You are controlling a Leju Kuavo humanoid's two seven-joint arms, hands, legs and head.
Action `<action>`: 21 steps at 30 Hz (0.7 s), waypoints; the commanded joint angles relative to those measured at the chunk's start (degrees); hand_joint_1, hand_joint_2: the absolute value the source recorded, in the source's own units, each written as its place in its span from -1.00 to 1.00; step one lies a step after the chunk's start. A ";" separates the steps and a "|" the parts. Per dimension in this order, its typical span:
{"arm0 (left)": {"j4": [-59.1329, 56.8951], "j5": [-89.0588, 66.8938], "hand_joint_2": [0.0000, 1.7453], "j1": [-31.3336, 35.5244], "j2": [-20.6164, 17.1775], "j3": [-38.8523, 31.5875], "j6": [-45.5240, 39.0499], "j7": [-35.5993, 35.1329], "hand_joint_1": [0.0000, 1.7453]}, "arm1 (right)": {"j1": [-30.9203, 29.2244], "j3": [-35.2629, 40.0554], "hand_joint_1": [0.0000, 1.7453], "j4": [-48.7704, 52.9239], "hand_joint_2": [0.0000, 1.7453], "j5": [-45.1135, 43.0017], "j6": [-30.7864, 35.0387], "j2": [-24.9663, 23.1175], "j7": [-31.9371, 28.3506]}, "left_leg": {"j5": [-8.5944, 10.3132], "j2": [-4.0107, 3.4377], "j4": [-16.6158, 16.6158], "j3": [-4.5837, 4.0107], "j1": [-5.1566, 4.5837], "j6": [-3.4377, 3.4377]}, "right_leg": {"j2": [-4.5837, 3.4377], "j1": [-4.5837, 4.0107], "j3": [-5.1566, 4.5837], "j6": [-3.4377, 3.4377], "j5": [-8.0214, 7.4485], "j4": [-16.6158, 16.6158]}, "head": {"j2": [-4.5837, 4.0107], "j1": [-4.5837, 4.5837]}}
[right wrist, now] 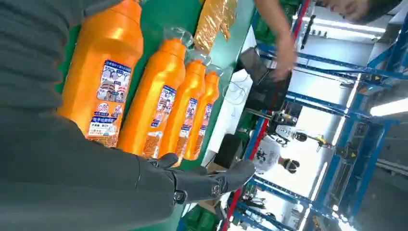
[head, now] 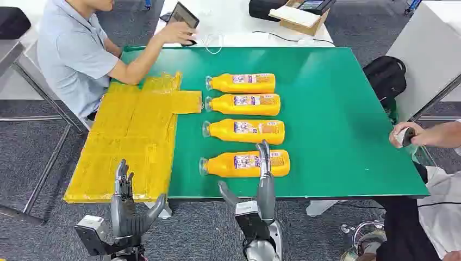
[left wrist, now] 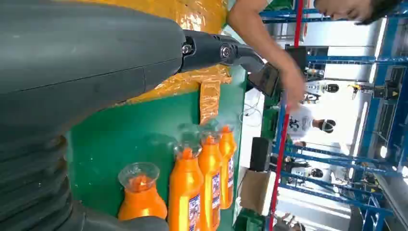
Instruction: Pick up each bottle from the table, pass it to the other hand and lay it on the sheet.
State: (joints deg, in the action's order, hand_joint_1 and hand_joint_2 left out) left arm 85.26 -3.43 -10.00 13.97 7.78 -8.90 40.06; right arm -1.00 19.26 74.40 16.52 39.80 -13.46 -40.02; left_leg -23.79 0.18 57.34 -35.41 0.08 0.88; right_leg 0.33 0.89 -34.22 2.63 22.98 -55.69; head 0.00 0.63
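Head view: my right robot hand [head: 262, 182] reaches over the nearest orange plastic bottle [head: 244, 163], fingers straight and apart, gripping nothing. My left robot hand [head: 128, 204] hovers open-fingered at the crinkled yellow sheet [head: 130, 136]. I see four labelled bottles lying side by side on the smooth green table [head: 337, 119].
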 commanded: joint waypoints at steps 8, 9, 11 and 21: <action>2.91 -1.12 1.00 0.24 0.42 -2.89 0.92 -0.39 -1.00 | -5.22 -3.84 -1.00 -6.38 1.00 6.59 -2.82 3.58 2.35 | -0.05 -0.03 -0.01 0.13 0.04 -0.03 | -0.04 -0.04 0.12 -0.06 0.03 0.04 | 0.00 0.00; 3.01 -1.04 1.00 -0.06 0.47 -3.25 1.40 -0.18 -1.00 | -4.76 -4.41 -1.00 -5.26 1.00 10.50 -4.45 4.28 4.75 | -0.13 -0.11 0.00 0.31 0.07 -0.04 | -0.12 -0.08 0.30 -0.10 0.07 0.06 | 0.00 0.00; 3.32 -1.28 1.00 -0.51 0.58 -3.61 2.33 -0.06 -1.00 | -3.90 -5.56 -1.00 -4.11 1.00 16.05 -6.00 5.70 7.87 | -0.06 -0.02 -0.04 0.20 0.06 -0.03 | -0.03 -0.06 0.22 -0.06 0.02 0.10 | 0.00 0.00; -1.65 -3.32 1.00 3.42 -0.57 -2.47 4.67 -0.08 -1.00 | -19.23 -5.97 -1.00 -20.55 1.00 35.10 -18.71 14.47 25.25 | -0.05 -0.14 -0.04 0.30 0.01 -0.03 | -0.16 -0.01 0.29 -0.09 -0.04 0.10 | 0.00 0.02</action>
State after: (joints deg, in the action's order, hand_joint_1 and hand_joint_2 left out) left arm 88.59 -6.38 -10.65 14.14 5.75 -4.74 40.13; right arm -6.19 13.27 70.23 44.77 27.13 -6.04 -21.74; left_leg -23.79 0.19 57.35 -35.42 0.05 0.90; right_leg 0.34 0.93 -34.23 2.67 22.95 -55.67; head 0.00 0.66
